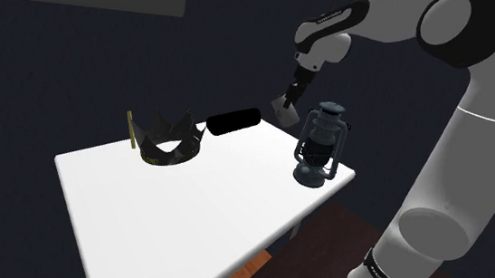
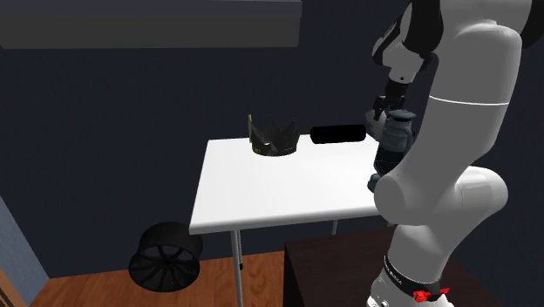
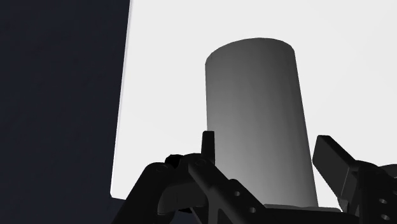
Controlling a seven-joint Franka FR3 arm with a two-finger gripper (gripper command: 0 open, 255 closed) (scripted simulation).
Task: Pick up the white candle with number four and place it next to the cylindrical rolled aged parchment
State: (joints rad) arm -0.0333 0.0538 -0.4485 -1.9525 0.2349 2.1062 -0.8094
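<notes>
At the worktop's (image 1: pixel 186 210) far corner, the pincer (image 3: pixel 264 141) straddles a pale grey candle (image 3: pixel 254 95); whether it clamps it cannot be told. Lantern (image 1: pixel 320 144), crown (image 1: pixel 168 141) and black roll (image 1: pixel 232 120) sit nearby.

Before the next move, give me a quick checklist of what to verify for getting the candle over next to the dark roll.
1. Gripper at the candle: ok, the grey candle is right at it, near the table's corner.
2. Firm hold on the candle: cannot tell.
3. Number four on the candle: cannot tell, the side shown is plain.
4. Target found: ok, the dark roll lies at the table's far edge beside the crown.
5. Bare table next to the roll: ok.
6. Clearance from the lantern: not ok, it looks close to the gripper in both exterior views.
</notes>
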